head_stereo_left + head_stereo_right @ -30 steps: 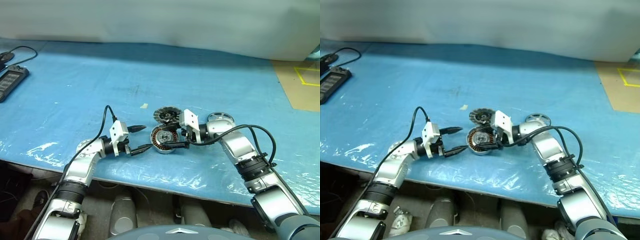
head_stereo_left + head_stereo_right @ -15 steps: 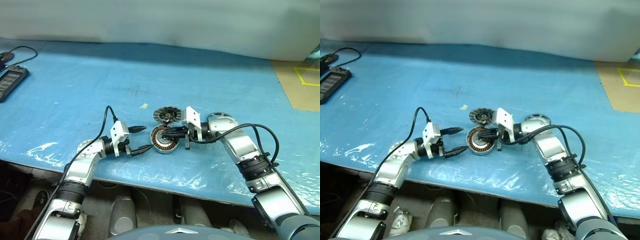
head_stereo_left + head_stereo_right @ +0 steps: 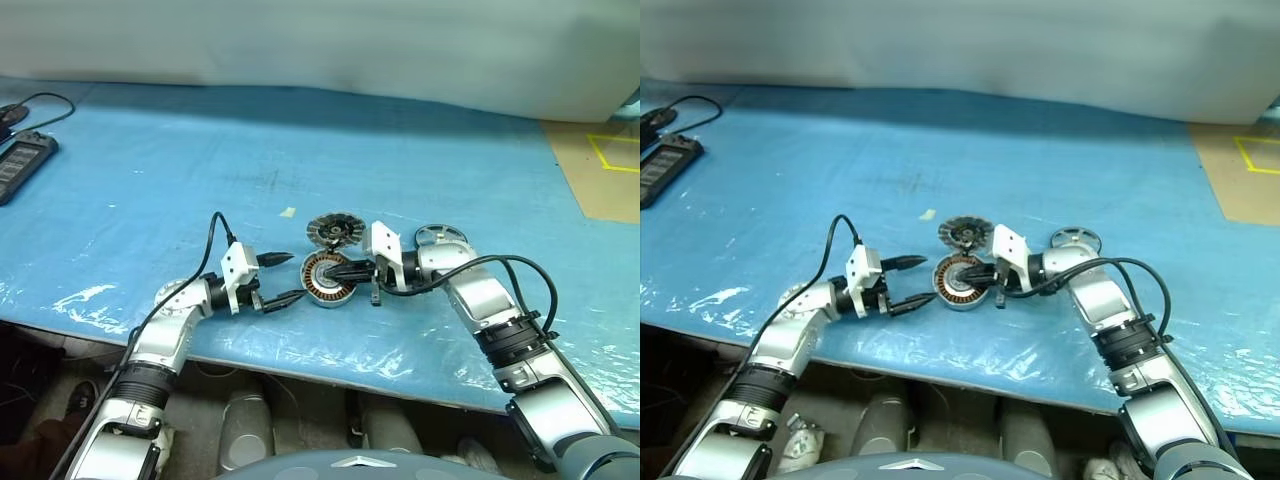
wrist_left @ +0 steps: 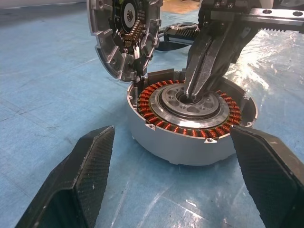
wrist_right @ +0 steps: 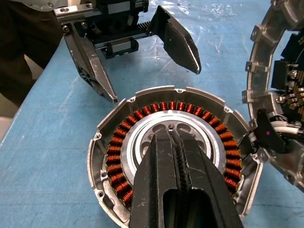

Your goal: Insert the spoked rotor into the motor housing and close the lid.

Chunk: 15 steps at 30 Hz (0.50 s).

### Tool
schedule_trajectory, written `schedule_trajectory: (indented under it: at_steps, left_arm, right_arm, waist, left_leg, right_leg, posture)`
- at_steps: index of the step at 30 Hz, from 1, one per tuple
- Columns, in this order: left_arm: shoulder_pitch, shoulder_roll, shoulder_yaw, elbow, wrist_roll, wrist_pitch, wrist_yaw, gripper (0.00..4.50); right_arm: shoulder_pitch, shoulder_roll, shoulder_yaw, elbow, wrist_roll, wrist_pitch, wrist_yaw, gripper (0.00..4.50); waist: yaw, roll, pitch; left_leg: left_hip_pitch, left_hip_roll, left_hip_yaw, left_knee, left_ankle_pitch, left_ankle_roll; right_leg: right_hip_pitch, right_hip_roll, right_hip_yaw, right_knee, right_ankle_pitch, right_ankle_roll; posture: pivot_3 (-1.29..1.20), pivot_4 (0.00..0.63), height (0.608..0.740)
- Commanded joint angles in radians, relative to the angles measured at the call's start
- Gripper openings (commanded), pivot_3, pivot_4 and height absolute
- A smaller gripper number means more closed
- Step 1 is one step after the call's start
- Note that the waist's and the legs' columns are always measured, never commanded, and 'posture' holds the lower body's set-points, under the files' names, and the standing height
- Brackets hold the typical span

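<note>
The motor housing (image 3: 325, 279) lies flat on the blue sheet, its copper windings ringing a silver centre (image 5: 142, 137). Hinged at its far side, the lid (image 3: 333, 229) stands open (image 4: 124, 33). My right gripper (image 3: 335, 271) is shut with nothing held, its tips resting on the housing's silver centre (image 5: 168, 135). Just left of the housing, my left gripper (image 3: 293, 276) is open, with both fingertips just short of the rim (image 4: 173, 133). The spoked rotor (image 3: 441, 237) lies on the sheet to the right, behind my right forearm.
A black device (image 3: 22, 160) with a cable sits at the far left. A small scrap (image 3: 288, 212) lies behind the lid. The table's front edge (image 3: 300, 355) runs close below both grippers. A brown surface with yellow tape (image 3: 600, 170) is at the far right.
My right gripper has gone from partly open to shut, its tips now on the housing's centre. The left gripper has stayed open and still.
</note>
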<state>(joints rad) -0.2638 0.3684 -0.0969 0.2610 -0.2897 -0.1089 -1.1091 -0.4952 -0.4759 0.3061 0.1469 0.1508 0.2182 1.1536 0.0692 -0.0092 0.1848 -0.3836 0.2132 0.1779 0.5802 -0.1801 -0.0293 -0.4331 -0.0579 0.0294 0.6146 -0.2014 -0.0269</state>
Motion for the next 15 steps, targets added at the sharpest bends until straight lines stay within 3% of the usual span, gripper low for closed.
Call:
schedule_trajectory:
  at_steps: [1,5,15]
  left_arm:
    - [0.008,0.004,0.003,-0.019,-0.003,-0.011,0.003,4.09]
    - [0.011,0.004,0.004,-0.017,-0.002,-0.012,0.007,4.09]
    - [0.016,0.002,0.004,-0.019,-0.003,-0.010,0.012,4.09]
  right_arm:
    - [0.002,-0.026,0.034,0.017,-0.060,-0.013,-0.004,0.01]
    - [-0.014,-0.055,0.064,0.023,-0.128,-0.073,-0.022,0.01]
    - [-0.020,-0.045,0.032,-0.007,-0.076,-0.066,0.000,0.01]
  waist:
    - [0.000,0.000,0.000]
    - [0.000,-0.001,-0.001]
    - [0.000,-0.001,-0.001]
  left_leg:
    - [0.001,0.000,0.000,0.000,0.000,0.000]
    - [0.003,0.000,0.000,0.000,0.000,0.000]
    - [0.004,0.000,0.000,-0.001,0.000,0.000]
  right_leg:
    - [0.001,0.000,0.000,0.000,0.000,0.000]
    - [0.003,-0.001,0.000,0.000,0.000,0.000]
    - [0.004,0.000,0.000,-0.002,0.000,0.000]
  posture:
    - [0.00,0.150,0.740]
    - [0.00,0.150,0.740]
    - [0.00,0.150,0.740]
